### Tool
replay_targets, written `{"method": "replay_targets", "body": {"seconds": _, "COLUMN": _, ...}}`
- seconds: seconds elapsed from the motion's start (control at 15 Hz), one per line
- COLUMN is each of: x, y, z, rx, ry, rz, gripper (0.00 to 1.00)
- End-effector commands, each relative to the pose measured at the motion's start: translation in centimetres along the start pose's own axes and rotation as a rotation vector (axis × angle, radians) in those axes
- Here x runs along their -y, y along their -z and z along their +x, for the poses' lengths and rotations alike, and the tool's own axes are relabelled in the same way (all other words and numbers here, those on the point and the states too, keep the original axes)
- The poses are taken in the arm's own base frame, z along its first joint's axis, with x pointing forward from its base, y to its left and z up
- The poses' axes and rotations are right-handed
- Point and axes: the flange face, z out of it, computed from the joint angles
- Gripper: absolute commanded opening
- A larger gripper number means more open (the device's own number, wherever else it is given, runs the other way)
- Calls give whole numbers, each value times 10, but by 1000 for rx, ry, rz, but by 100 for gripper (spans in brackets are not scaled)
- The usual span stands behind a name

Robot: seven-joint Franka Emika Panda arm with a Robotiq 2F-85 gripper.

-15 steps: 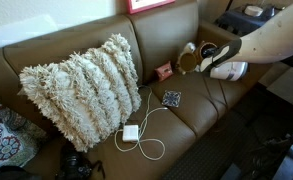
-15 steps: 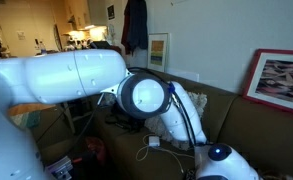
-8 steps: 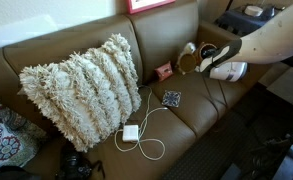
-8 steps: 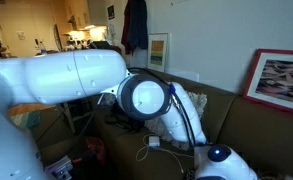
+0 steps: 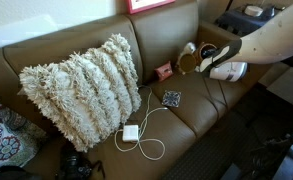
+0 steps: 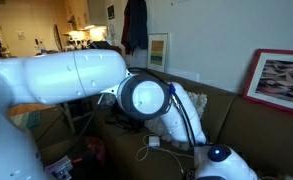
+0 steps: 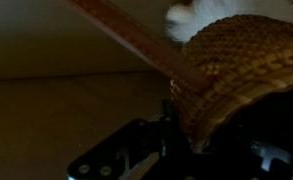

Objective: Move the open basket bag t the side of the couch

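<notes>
The open basket bag [image 5: 189, 62], small, tan and woven, sits at the far end of the couch seat [image 5: 201, 110], against the back cushion and below a cream fuzzy object [image 5: 189, 47]. My gripper [image 5: 208, 63] reaches it from the arm side of the couch. In the wrist view the basket [image 7: 236, 65] fills the upper right. Its rim wall runs down between my jaws, and a dark finger [image 7: 171, 128] presses on its outer side. The other finger is lost in the basket's dark inside. The gripper [image 7: 201, 135] looks shut on the rim.
A small pink box [image 5: 164, 71] stands beside the basket. A big shaggy pillow [image 5: 81, 90] leans on the couch back. A white charger with its cable [image 5: 132, 132] and a small patterned item [image 5: 172, 98] lie on the seat. The arm [image 6: 76, 75] blocks most of an exterior view.
</notes>
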Motion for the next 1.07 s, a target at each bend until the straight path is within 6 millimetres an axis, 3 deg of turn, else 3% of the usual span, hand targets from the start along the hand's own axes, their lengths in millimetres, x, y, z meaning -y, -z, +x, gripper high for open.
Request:
{"method": "replay_targets", "body": {"seconds": 0.0, "x": 0, "y": 0, "z": 1, "rx": 2, "ry": 0, "rz": 1, "gripper": 17}}
{"method": "replay_targets", "body": {"seconds": 0.07, "x": 0, "y": 0, "z": 1, "rx": 2, "ry": 0, "rz": 1, "gripper": 17}}
{"method": "replay_targets", "body": {"seconds": 0.13, "x": 0, "y": 0, "z": 1, "rx": 2, "ry": 0, "rz": 1, "gripper": 4}}
{"method": "replay_targets", "body": {"seconds": 0.53, "x": -12, "y": 10, "z": 9, "rx": -61, "ry": -71, "rz": -60, "gripper": 4}}
{"method": "replay_targets", "body": {"seconds": 0.8, "x": -37, "y": 33, "z": 22, "rx": -152, "ry": -153, "rz": -160, "gripper": 4}}
{"method": "replay_targets", "body": {"seconds": 1.0, "x": -53, "y": 47, "z": 21, "rx": -157, "ry": -183, "rz": -233, "gripper": 4}}
